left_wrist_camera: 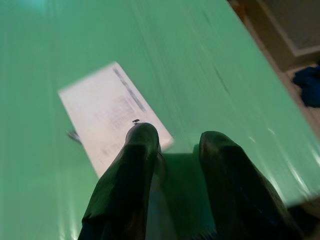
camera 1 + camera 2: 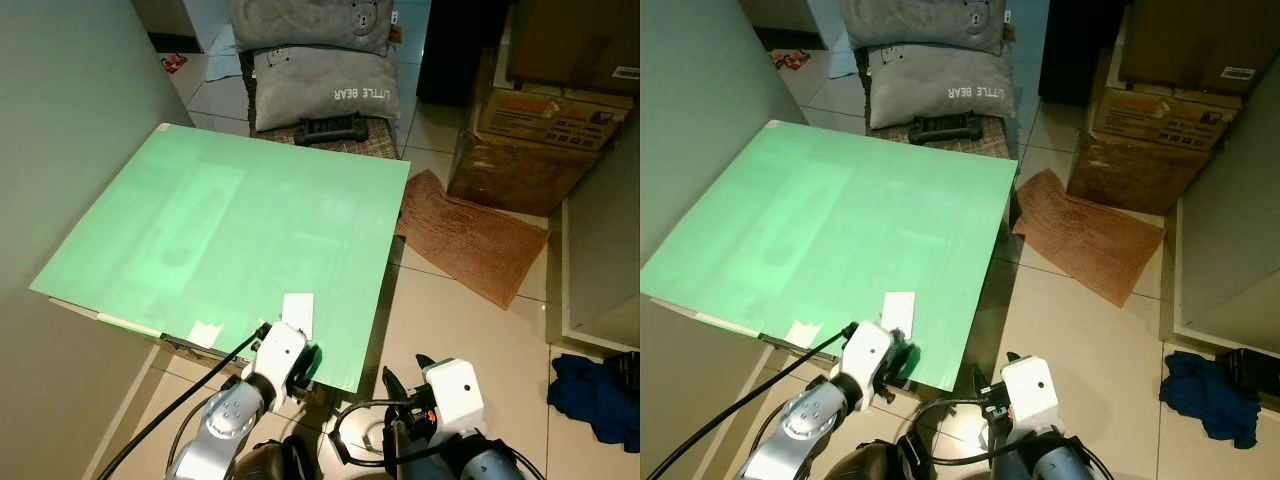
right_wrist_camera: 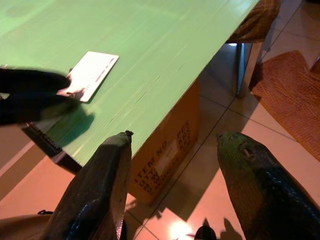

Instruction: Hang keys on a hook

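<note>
Nearest the camera, at the bottom of the head views, the right gripper [image 2: 402,392] is hanging over the tiled floor [image 2: 470,330] with its two black fingers spread wide and nothing between them, just off the near right corner of the green board [image 2: 240,230]. The left gripper [image 1: 172,145] is reaching over that same near edge, lower centre of the left eye view, its fingers parted by a narrow gap and empty, with one fingertip [image 1: 142,135] overlapping the corner of a white card [image 2: 299,313] lying flat on the board. No keys and no hook can be made out anywhere on the board, the floor or by the grey pillows [image 2: 325,85] at the top of the frame, so the keys' place cannot be told. The step in hand is judged to be a search. To do it well, the robot should probably be keeping both arms low and still while turning its head, and avoiding nudging the card off the edge.
</note>
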You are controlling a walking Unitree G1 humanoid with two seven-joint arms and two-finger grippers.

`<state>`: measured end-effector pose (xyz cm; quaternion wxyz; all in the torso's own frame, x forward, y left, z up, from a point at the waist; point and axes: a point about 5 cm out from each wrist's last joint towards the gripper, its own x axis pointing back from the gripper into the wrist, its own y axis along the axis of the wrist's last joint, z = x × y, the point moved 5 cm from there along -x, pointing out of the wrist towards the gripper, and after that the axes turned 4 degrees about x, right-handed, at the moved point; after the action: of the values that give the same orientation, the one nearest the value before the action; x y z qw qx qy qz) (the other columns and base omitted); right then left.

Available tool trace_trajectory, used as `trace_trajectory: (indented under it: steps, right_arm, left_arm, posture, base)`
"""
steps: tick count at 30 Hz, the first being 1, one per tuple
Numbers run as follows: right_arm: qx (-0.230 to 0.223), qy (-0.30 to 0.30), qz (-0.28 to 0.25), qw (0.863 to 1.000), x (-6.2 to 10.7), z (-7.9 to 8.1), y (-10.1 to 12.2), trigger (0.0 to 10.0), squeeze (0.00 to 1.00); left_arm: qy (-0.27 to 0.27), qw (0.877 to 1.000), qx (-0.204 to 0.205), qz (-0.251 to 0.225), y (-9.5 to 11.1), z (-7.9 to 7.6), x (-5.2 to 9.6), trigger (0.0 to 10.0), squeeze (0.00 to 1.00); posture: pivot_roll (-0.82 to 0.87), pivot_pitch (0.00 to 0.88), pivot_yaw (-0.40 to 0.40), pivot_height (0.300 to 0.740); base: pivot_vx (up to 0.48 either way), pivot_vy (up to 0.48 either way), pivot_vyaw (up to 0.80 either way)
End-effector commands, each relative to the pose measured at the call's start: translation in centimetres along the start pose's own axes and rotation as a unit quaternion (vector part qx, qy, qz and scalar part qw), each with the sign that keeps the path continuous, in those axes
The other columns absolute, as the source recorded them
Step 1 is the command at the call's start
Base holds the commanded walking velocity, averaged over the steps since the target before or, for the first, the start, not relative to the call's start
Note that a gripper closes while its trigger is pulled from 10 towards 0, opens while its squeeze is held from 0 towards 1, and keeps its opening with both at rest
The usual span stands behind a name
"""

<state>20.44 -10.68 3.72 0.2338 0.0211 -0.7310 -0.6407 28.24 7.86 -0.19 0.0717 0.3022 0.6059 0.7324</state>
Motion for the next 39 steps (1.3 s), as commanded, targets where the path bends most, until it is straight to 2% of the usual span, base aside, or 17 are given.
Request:
trace_trajectory:
  steps: [1,2,4,8,12,18,22,32,39]
  right_arm:
    - [0.0,0.004,-0.003,1.0,0.3,0.5,0.1,10.0,0.0]
    - [0.0,0.004,-0.003,1.0,0.3,0.5,0.1,10.0,0.0]
    - [-0.001,0.002,-0.001,1.0,0.4,0.3,0.0,10.0,0.0]
    - [-0.001,0.001,0.0,1.0,0.6,0.4,-0.1,10.0,0.0]
    - [0.0,0.0,0.004,1.0,0.7,0.3,-0.4,10.0,0.0]
    - [0.0,-0.001,0.006,1.0,0.8,0.2,-0.5,10.0,0.0]
    - [0.0,0.002,0.008,1.0,0.8,0.3,-0.7,10.0,0.0]
    - [0.003,0.006,0.01,1.0,0.8,0.4,-0.9,10.0,0.0]
    - [0.005,0.005,0.013,1.0,1.1,0.3,-1.0,10.0,0.0]
  left_arm:
    - [0.019,1.0,-0.011,0.013,-1.0,0.6,0.2,10.0,0.0]
    - [0.019,1.0,-0.011,0.013,-1.0,0.6,0.2,10.0,0.0]
    - [0.043,0.999,-0.023,0.011,-0.8,1.7,-0.2,10.0,0.0]
    - [0.045,0.999,-0.025,0.013,-0.9,1.9,-0.3,10.0,0.0]
    - [0.043,0.999,-0.023,0.012,-1.2,1.8,-0.3,10.0,0.0]
    - [0.04,0.999,-0.019,0.0,-1.3,1.6,0.6,10.0,0.0]
    - [0.037,0.999,-0.015,0.017,-2.6,1.3,1.5,10.0,0.0]
    - [0.042,0.999,-0.011,0.026,-3.2,1.1,1.5,10.0,0.0]
    - [0.033,0.999,-0.013,0.016,-2.9,0.1,1.6,10.0,0.0]
  posture:
    - [-0.26,0.249,0.141,0.74]
    - [-0.26,0.249,0.141,0.74]
    - [-0.26,0.254,0.141,0.74]
    - [-0.26,0.255,0.142,0.74]
    - [-0.27,0.257,0.143,0.74]
    - [-0.26,0.256,0.139,0.74]
    - [-0.26,0.258,0.134,0.74]
    - [-0.26,0.26,0.126,0.74]
    - [-0.27,0.262,0.126,0.74]
  base:
    - [0.0,0.0,0.0]
    - [0.0,0.0,0.0]
    - [0.0,0.0,0.0]
    - [0.0,0.0,0.0]
    - [0.0,0.0,0.0]
    - [0.0,0.0,0.0]
    - [0.0,0.0,0.0]
    - [0.0,0.0,0.0]
    - [0.0,0.0,0.0]
